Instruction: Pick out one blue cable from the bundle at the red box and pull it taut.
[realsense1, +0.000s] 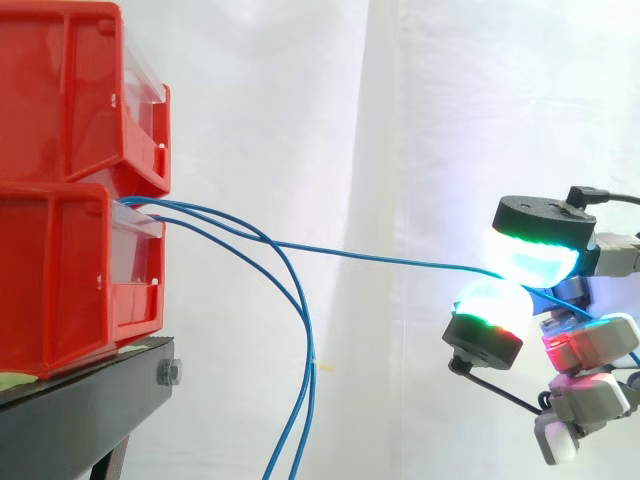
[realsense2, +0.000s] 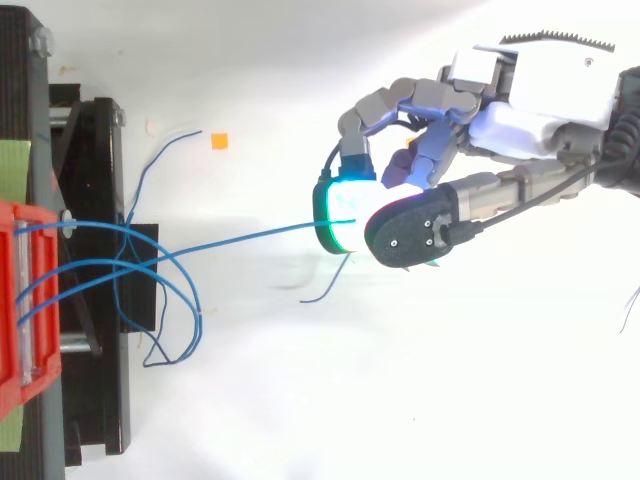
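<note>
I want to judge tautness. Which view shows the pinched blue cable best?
Side view: the pinched blue cable runs nearly straight from the lower red bin to the hand, apart from the hanging cables. In the top view it crosses those cables by the bin.

A black stand bears the lower of two stacked red bins.
</note>
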